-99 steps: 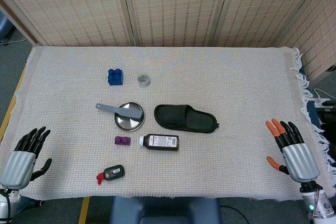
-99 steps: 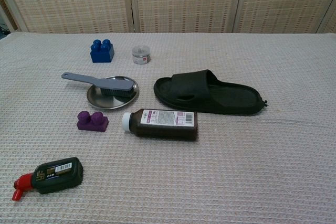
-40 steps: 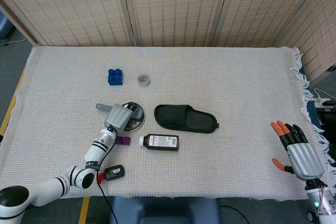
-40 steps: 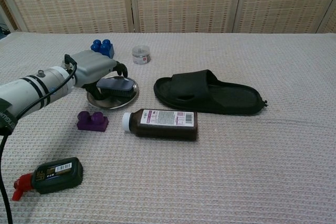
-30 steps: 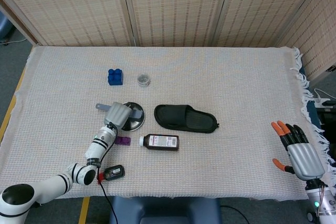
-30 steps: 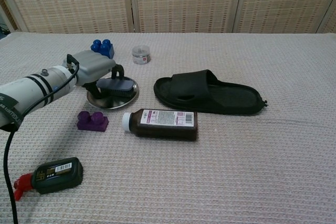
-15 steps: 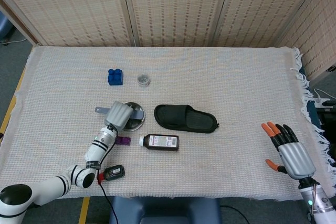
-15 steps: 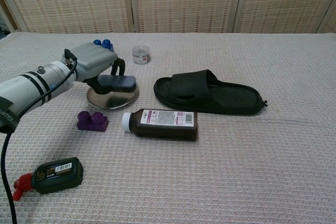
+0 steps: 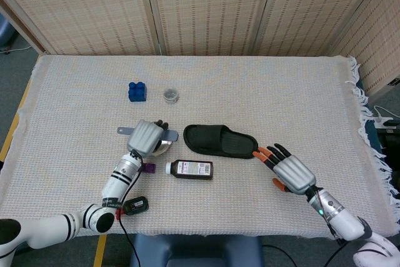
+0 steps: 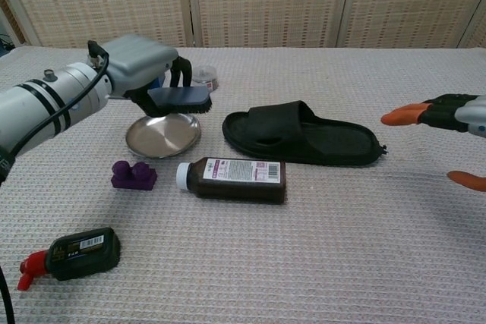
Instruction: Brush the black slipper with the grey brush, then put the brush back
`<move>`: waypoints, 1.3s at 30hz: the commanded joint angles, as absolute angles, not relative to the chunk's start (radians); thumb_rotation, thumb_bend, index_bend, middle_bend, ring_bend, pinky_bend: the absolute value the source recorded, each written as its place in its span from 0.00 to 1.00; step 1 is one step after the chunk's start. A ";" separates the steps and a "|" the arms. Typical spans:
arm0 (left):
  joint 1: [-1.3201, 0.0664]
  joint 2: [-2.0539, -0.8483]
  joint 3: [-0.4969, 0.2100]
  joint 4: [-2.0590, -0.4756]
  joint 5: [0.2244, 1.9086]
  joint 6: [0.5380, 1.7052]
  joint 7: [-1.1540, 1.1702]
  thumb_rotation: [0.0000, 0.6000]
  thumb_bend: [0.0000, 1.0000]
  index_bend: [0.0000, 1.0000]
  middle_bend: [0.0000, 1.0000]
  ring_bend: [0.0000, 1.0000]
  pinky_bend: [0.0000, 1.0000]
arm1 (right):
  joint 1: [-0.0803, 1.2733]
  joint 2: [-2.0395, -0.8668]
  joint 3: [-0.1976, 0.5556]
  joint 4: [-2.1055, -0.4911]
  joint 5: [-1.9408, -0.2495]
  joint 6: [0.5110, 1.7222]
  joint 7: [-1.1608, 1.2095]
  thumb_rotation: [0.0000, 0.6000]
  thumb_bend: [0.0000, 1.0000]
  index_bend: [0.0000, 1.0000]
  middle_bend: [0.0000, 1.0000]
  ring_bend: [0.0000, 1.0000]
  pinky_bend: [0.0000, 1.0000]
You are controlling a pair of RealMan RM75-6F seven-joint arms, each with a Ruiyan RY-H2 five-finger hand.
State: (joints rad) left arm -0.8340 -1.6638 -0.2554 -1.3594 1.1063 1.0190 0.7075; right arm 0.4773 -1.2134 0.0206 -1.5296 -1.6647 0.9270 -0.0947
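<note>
A: What's the biggest thing on the table (image 9: 300, 92)?
B: The slipper (image 9: 220, 141), a matte black slide with a wide strap and open toe. It lies flat near the middle, toe pointing to nine o'clock.

A: And the hands?
B: The left hand (image 10: 140, 62) is wrapped around the brush (image 10: 181, 96), holding it in the air above the plate (image 10: 162, 136), at about nine o'clock from the slipper's toe. The right hand (image 9: 291, 173) has its fingers (image 10: 401, 115) spread with nothing in them, just at four o'clock from the slipper's heel, tips close to it; I cannot tell whether they touch.

A: How does the brush look?
B: A flat grey-blue back with dark bristles underneath, held level; its handle shows behind the hand in the head view.

A: Smaller things?
B: A brown bottle (image 10: 233, 179) lies on its side at six o'clock from the slipper's toe. A dark flask (image 10: 74, 254) with a red cap sits at seven o'clock, a purple block (image 10: 134, 174) beside the plate, a blue block (image 9: 137, 90) and a small jar (image 9: 170, 95) at eleven o'clock.
</note>
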 commanded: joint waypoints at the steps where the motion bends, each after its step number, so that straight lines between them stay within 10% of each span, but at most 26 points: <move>1: -0.842 -1.653 -0.263 -1.395 1.073 1.018 0.725 1.00 0.39 0.44 0.47 0.70 0.96 | 0.555 -1.254 0.033 -1.517 -1.616 0.820 -0.158 1.00 0.41 0.00 0.00 0.00 0.00; 39: -1.079 -2.008 -0.272 -1.071 1.097 1.019 0.731 1.00 0.39 0.40 0.42 0.70 0.96 | 0.708 -1.368 0.009 -1.449 -1.365 0.651 -0.308 1.00 0.44 0.00 0.00 0.00 0.00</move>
